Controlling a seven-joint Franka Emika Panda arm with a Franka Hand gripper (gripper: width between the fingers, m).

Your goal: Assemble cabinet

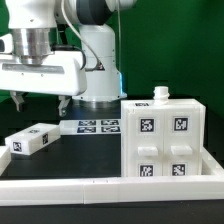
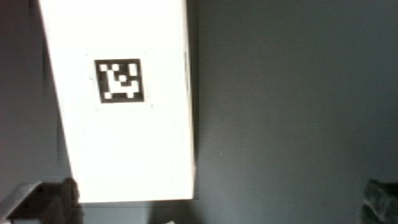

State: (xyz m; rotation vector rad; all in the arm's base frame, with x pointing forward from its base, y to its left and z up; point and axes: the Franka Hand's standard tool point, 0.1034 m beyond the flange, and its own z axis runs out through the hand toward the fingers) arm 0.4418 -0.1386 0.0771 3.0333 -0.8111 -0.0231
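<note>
The cabinet body [image 1: 165,140] stands upright, the loose slab [image 1: 30,140] lies well off it toward the exterior view's left, and the gripper [image 1: 41,102] above that slab, spread wide and empty, should centre across its narrow width before descending; only the marker board [image 1: 95,127] lies near, out of the way.

White glossy arm [image 1: 98,60], black joint collars, boxy white wrist housing [image 1: 45,70], dark claw [image 1: 42,102] fingers [image 1: 21,99].
</note>
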